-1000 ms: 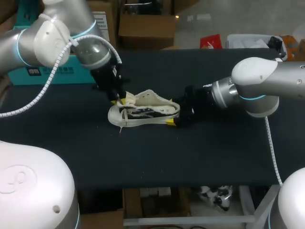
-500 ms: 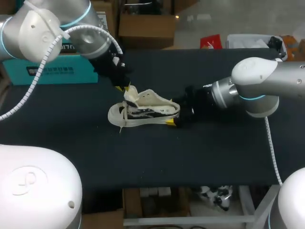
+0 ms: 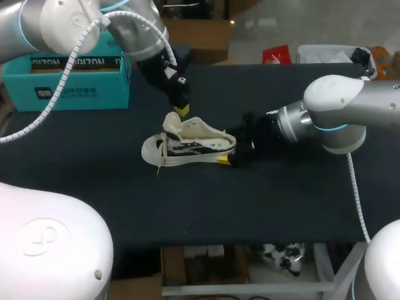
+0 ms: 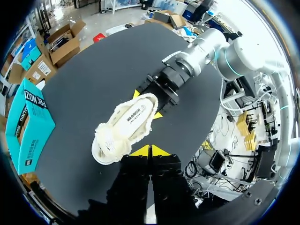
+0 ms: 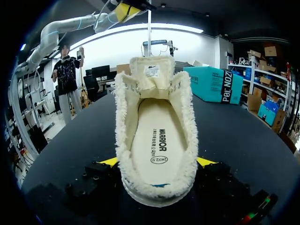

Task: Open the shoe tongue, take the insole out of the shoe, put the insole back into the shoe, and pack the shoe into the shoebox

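A cream fleece-lined shoe (image 3: 187, 145) lies on its sole on the black table (image 3: 281, 200). Its tongue (image 5: 151, 72) stands up at the far end, and the printed insole (image 5: 158, 136) lies inside. My right gripper (image 3: 231, 150) comes in from the right and holds the heel, a yellow tip pressed against each side of it (image 5: 157, 161). My left gripper (image 3: 181, 110) hangs just above and behind the tongue, its tips together and empty (image 4: 150, 151). The teal shoebox (image 3: 65, 78) stands at the back left.
The teal shoebox (image 4: 28, 126) sits near the table's far-left edge, a short way from the shoe's toe. Bare black tabletop (image 3: 187, 206) lies in front of the shoe and to both sides.
My left gripper has risen off the shoe's tongue, moved back and to the right, and shut. The tongue has been pulled up a little. The right arm and shoe have stayed put.
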